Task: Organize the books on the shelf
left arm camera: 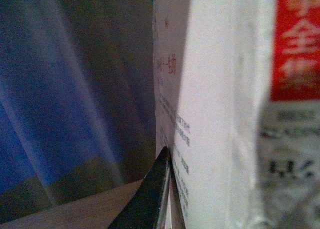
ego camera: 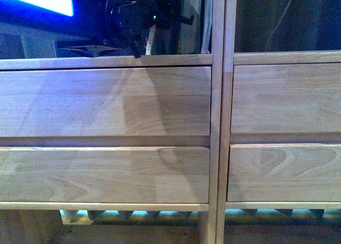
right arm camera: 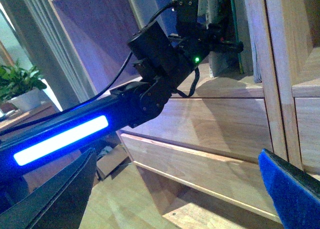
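**Item 1, white paperback** [left arm camera: 220,114], red spine mark [left arm camera: 295,39]: upright in the shelf [ego camera: 106,60] compartment above the upper left drawer [ego camera: 106,100]. The books [ego camera: 194,20] there stand against the central upright [ego camera: 224,116], which I judge keeps them from toppling.

**Item 2, left jaws:** one dark finger [left arm camera: 152,199] lies against the paperback's cover. Its partner is hidden, so I cannot tell whether they grip.

**Item 3, right jaws:** spread wide, empty, held back from the shelf, probably to leave room.
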Tool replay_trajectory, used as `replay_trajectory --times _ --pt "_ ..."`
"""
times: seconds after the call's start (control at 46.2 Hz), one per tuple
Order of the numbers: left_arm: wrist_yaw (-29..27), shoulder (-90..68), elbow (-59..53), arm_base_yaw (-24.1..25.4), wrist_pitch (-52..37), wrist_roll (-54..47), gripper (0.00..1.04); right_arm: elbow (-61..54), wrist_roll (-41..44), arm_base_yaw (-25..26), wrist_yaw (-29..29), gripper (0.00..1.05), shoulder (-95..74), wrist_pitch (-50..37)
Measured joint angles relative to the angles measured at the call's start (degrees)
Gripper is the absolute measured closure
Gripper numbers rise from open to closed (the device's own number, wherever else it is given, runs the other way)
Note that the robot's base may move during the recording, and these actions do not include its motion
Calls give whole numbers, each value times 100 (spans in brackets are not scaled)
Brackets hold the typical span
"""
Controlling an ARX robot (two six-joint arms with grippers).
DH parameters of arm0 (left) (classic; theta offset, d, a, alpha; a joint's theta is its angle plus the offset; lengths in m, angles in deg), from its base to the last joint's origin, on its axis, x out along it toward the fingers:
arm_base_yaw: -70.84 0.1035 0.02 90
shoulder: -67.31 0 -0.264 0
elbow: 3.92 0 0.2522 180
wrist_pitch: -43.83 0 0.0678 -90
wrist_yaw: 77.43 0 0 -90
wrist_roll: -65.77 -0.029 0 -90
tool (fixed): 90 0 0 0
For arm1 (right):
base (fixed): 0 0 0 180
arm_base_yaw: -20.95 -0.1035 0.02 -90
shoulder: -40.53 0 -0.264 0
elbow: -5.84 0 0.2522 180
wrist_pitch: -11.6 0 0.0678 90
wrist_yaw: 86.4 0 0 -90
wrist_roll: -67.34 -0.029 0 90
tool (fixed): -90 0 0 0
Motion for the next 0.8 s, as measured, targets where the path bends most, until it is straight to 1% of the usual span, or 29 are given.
replay_trajectory --times 0.065,0.152,0.238,0.325,0.347,0.39,0.412,0.477,0.498,0.52,0.563,0.585,0.628,0.65,0.737,0.802 --pt "-55 -7 4 -35 -39 -50 79 0 0 0 -2 7 0 0" --pt "-144 105 -299 -94 -391 -90 64 0 2 0 0 7 0 0" --pt "-214 472 -1174 -142 -1012 -122 47 0 0 0 -2 7 0 0" --pt "-258 870 -2055 -153 -1493 -90 33 0 2 0 -2 7 0 0" --pt "-260 925 -2164 -153 -1543 -83 31 0 0 0 0 7 0 0" --pt "-262 1200 -2693 -155 -1797 -83 23 0 2 0 -2 7 0 0" --pt "-262 1233 -2754 -155 -1825 -83 23 0 0 0 -2 7 0 0" --pt "-308 1694 -3532 -153 -2203 42 12 0 2 0 0 7 0 0" --pt "-341 1963 -3932 -149 -2367 142 7 0 2 0 -2 7 0 0" --pt "-372 2199 -4271 -131 -2503 186 6 0 2 0 0 7 0 0" --pt "-474 2715 -4968 -111 -2813 319 8 0 2 0 0 7 0 0" --pt "-450 3049 -5383 -85 -2944 376 8 0 0 0 -2 7 0 0" --pt "-382 3338 -5735 -55 -3086 376 8 0 2 0 0 7 0 0" --pt "-382 3733 -6225 -9 -3338 398 7 0 0 0 -2 7 0 0" --pt "-122 4822 -7519 219 -3724 549 7 0 2 0 0 7 0 0" --pt "44 5667 -8496 492 -3773 758 7 0 0 0 0 7 0 0"
